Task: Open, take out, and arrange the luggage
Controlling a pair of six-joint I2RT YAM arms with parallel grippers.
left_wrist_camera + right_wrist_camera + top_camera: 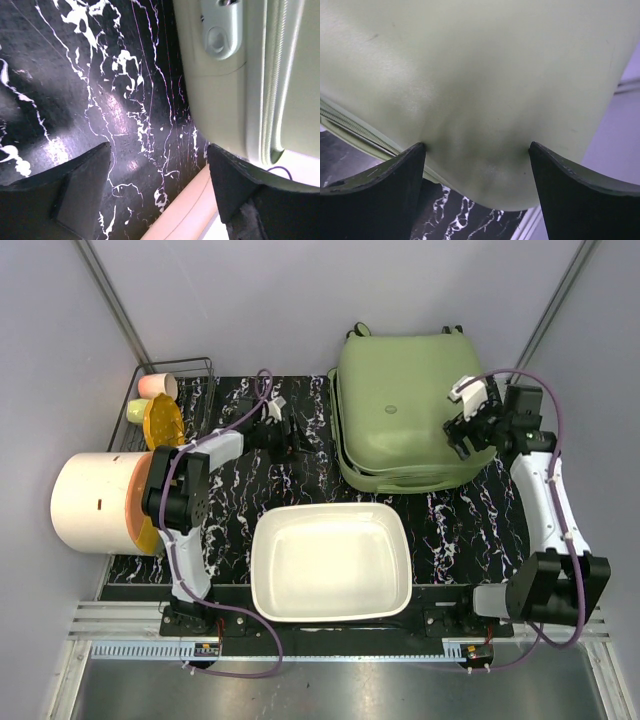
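The olive-green luggage point(405, 410) lies flat and closed at the back right of the black marbled mat point(240, 490). My right gripper point(466, 432) is open, its fingertips point(405, 170) resting against the suitcase's near right corner point(480, 100), with the zipper seam at the left of that view. My left gripper point(290, 435) is open and empty, low over the mat, just left of the suitcase. Its wrist view shows the suitcase's side point(235, 75) and the bin's rim point(190, 210) between the fingers.
A white plastic bin point(331, 562) sits at the front centre. A large white cylinder point(95, 502) lies at the left edge. A wire rack point(170, 400) at the back left holds cups and a yellow plate. Grey walls enclose the table.
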